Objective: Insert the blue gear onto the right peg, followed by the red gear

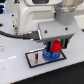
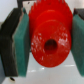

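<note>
My gripper (image 1: 56, 46) is shut on the red gear (image 1: 56, 46), a small red toothed wheel with a dark centre hole. In the wrist view the red gear (image 2: 49, 36) fills the gap between the two teal finger pads (image 2: 21, 42). The blue gear (image 1: 52, 55) lies flat on the black-bordered grey plate (image 1: 35, 58), directly under the red gear. The red gear hangs just above it; I cannot tell if they touch. The right peg is hidden by the gears and gripper.
The arm's white body (image 1: 40, 15) and a black cable (image 1: 15, 35) fill the upper part of the exterior view. The plate sits on a white table (image 1: 15, 72).
</note>
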